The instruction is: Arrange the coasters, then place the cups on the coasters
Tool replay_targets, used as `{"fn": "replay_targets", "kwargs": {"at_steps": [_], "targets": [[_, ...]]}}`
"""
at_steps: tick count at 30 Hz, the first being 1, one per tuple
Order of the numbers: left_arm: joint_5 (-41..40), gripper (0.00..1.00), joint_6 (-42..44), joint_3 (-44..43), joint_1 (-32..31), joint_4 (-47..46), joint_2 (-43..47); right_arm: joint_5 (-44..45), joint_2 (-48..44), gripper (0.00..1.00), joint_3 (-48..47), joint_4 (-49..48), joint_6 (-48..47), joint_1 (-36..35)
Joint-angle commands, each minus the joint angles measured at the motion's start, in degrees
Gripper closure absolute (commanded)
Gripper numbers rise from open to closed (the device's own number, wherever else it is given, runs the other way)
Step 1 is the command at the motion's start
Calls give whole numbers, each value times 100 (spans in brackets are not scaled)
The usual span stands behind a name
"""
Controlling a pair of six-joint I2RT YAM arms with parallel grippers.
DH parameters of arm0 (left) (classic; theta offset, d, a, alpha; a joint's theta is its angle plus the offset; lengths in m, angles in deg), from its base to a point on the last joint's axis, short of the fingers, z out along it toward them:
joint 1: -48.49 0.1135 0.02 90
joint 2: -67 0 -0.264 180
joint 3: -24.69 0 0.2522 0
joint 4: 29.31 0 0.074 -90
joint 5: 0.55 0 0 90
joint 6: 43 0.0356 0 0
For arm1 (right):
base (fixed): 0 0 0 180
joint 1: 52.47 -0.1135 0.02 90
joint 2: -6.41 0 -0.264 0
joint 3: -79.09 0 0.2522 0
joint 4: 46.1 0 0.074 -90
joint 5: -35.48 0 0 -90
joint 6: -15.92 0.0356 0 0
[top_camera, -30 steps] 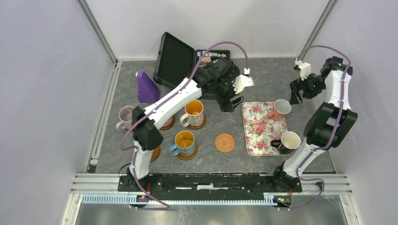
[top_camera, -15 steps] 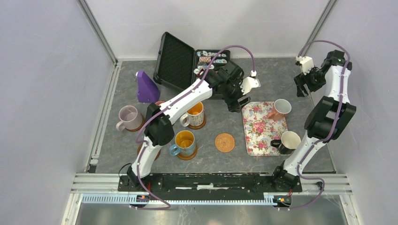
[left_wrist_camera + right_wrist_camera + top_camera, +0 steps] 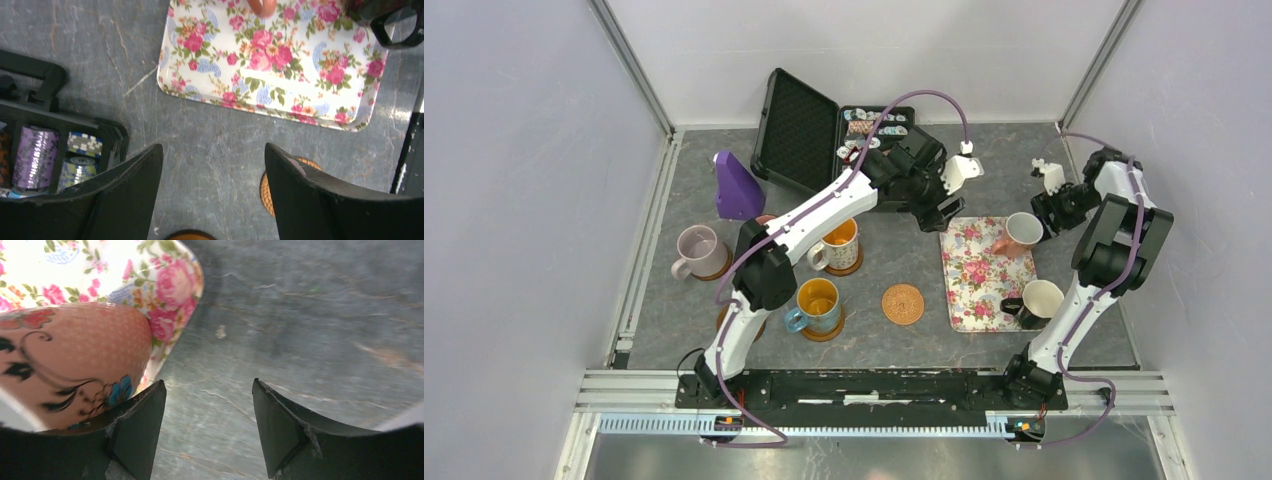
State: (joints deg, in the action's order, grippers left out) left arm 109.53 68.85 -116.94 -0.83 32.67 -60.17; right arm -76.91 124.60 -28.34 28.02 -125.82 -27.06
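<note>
Cups (image 3: 817, 303) are seated on four coasters (image 3: 826, 336); two are left on the tray (image 3: 969, 275); left gripper (image 3: 214, 150) and right gripper (image 3: 208, 385) are held open, empty.

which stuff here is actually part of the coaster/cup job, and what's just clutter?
Job: lilac mug, floral mug, blue mug, pink mug, black mug, patterned coaster, brown coasters under four mugs.
Clutter: floral tray, poker-chip case, purple wedge.
</note>
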Motion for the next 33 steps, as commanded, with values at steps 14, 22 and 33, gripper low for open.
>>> {"fn": "replay_targets", "kwargs": {"at_steps": [14, 22, 33], "targets": [[-549, 18, -616, -111, -725, -1433, -949, -511, -568, 30, 1212, -451, 375, -106], [-361, 16, -909, 230, -844, -2073, -1019, -560, -734, 30, 1510, -542, 429, -132], [-486, 23, -1009, 599, -949, -2653, -1107, -708, -962, 29, 1854, -604, 472, -250]]}}
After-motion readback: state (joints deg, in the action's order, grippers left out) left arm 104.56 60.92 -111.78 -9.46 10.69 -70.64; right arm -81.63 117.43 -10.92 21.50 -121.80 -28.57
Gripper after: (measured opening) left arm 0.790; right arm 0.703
